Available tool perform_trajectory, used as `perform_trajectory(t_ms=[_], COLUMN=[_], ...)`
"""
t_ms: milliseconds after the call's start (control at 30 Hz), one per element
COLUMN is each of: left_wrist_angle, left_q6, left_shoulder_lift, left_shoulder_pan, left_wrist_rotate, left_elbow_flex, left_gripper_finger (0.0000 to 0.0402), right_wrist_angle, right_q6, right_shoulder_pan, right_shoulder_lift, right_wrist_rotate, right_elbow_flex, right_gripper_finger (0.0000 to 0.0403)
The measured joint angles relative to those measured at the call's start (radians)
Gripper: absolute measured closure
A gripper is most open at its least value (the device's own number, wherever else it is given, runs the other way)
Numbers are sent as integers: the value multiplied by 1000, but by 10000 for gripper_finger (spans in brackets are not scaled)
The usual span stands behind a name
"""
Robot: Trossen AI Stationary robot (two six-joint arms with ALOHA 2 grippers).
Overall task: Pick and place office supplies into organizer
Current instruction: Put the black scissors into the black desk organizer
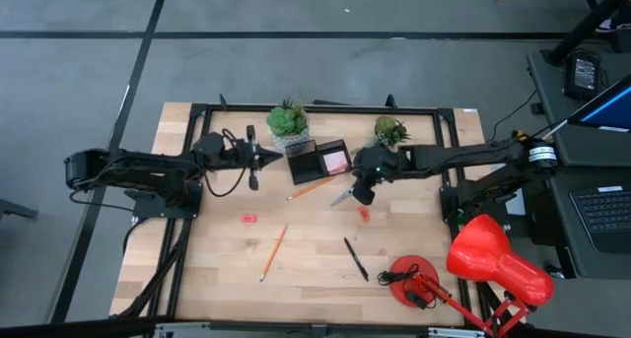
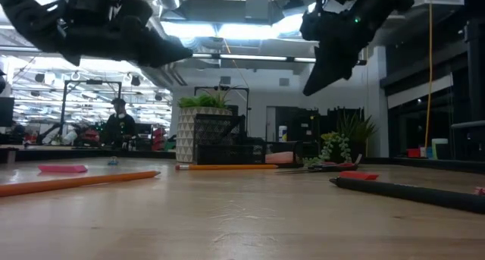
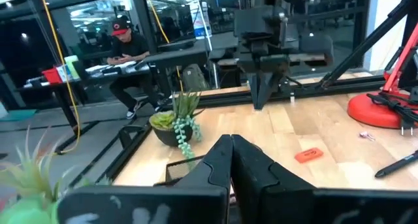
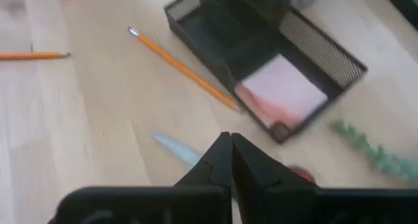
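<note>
With the pink sticky-note pad (image 1: 335,161) already in the black organizer (image 1: 317,162) at the table's far middle, the right gripper (image 1: 360,194), fingers pressed together and empty above the scissors (image 1: 342,195), should spread them before descending, while the left gripper (image 1: 278,157) waits pressed together left of the organizer.

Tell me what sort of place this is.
Probably a robotics lab in an open workshop: a wooden table in a black frame, a person at a far desk, ceiling lights over rows of benches.
</note>
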Motion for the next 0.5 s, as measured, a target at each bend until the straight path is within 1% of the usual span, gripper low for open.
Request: perform_trajectory(t_ms=[133, 267, 367, 500], left_wrist_angle=[12, 13, 13, 9], left_q6=[-10, -12, -12, -17], left_shoulder_lift=[0, 0, 0, 0], left_shoulder_pan=[0, 0, 0, -2], left_wrist_rotate=[-1, -1, -1, -1], left_elbow_flex=[-23, -30, -30, -30], left_gripper_finger=[400, 399, 394, 389], right_wrist_angle=[-146, -280, -333, -347], right_q6=[152, 292, 367, 397], right_shoulder_pan=[-3, -15, -23, -31], right_shoulder_lift=[0, 0, 0, 0], right_wrist_rotate=[-2, -7, -8, -9], right_elbow_flex=[40, 50, 50, 50], right_gripper_finger=[391, 391, 391, 391])
